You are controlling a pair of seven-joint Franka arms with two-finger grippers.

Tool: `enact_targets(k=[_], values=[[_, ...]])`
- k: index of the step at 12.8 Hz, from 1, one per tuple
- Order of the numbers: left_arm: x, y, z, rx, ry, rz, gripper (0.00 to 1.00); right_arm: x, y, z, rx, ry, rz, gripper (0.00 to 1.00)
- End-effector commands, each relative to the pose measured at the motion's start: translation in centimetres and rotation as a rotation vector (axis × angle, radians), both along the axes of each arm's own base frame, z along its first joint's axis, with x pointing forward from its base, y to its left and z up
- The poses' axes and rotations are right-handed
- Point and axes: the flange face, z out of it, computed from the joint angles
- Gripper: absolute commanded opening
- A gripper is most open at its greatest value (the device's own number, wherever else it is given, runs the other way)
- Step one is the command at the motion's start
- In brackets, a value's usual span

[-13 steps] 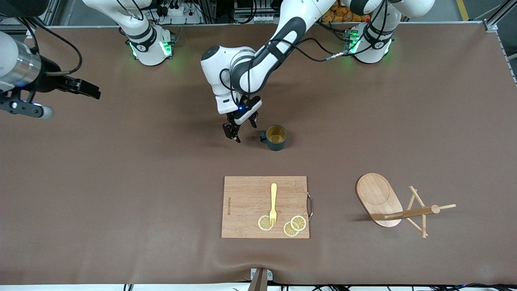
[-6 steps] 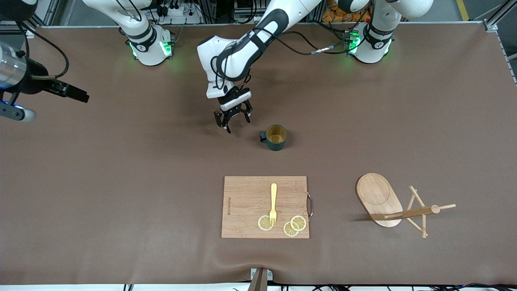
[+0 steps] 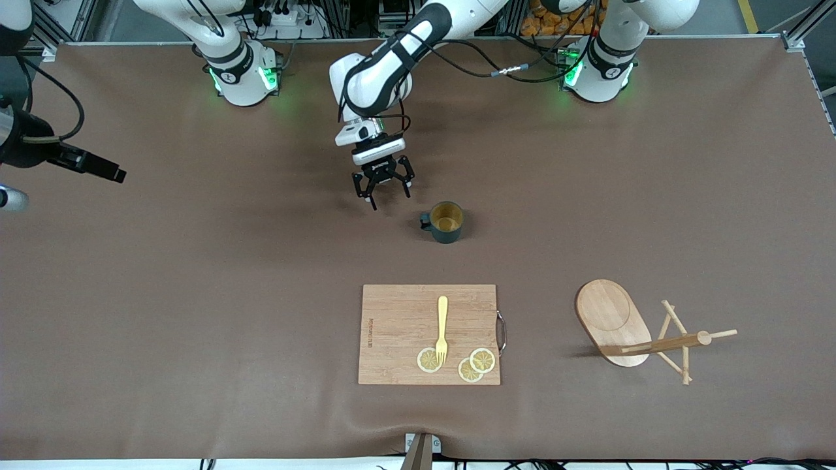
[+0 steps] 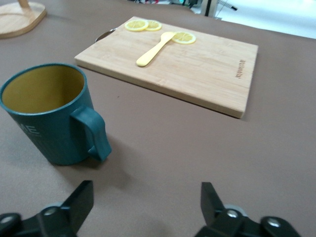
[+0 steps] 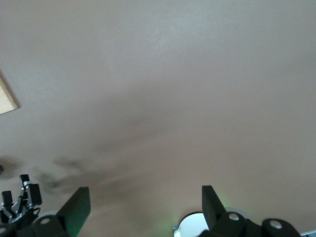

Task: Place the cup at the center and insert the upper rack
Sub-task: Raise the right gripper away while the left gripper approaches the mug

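Observation:
The dark teal cup (image 3: 447,222) stands upright on the brown table cover (image 3: 228,274) near the middle, its handle toward the right arm's end. My left gripper (image 3: 390,198) is open and empty, just beside the cup on the handle side. In the left wrist view the cup (image 4: 49,118) is apart from the open left gripper (image 4: 146,190). The wooden rack (image 3: 620,326) lies tipped on its side toward the left arm's end, with its post (image 3: 663,343) along the table. My right gripper (image 3: 114,174) is open and empty at the right arm's end, also seen in the right wrist view (image 5: 144,192).
A bamboo cutting board (image 3: 392,326) lies nearer to the front camera than the cup. It carries a yellow fork (image 3: 442,326) and three lemon slices (image 3: 482,360). The board (image 4: 207,69) and the rack's base (image 4: 17,17) show in the left wrist view.
My left gripper has drawn back from the cup toward the robots' bases and turned. The right gripper has moved farther toward the right arm's end of the table. The cup has not moved.

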Motion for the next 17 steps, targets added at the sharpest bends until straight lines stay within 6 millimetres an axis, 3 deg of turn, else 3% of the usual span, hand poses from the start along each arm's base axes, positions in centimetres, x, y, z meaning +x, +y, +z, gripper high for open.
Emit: enact_targets(k=[1, 4, 7, 9, 12, 14, 17], values=[[-1.3, 0.9, 0.4, 0.062, -0.080, -0.090, 0.81, -1.8, -1.5, 1.4, 0.028, -0.039, 0.010, 1.00], [-1.5, 1.2, 0.0, 0.076, -0.083, -0.101, 0.71, -1.7, -0.4, 2.4, 0.026, -0.057, 0.028, 1.00], [-2.0, 2.9, 0.9, 0.099, -0.077, -0.106, 0.70, -1.7, 0.7, 3.4, 0.017, -0.075, 0.051, 1.00], [-2.4, 4.7, 1.5, 0.128, -0.091, -0.131, 0.70, -1.8, -0.6, 4.1, 0.016, -0.097, 0.087, 1.00], [-2.6, 5.3, 0.8, 0.109, -0.132, -0.134, 0.70, -1.9, -2.8, 5.5, 0.022, -0.131, 0.273, 1.00], [-2.7, 6.0, -0.4, 0.055, -0.219, -0.152, 0.71, -2.1, -3.2, 5.7, 0.025, -0.131, 0.275, 1.00], [-2.5, 6.2, -1.3, 0.021, -0.249, -0.151, 0.71, -2.4, -2.5, 8.2, 0.020, -0.158, 0.288, 1.00]])
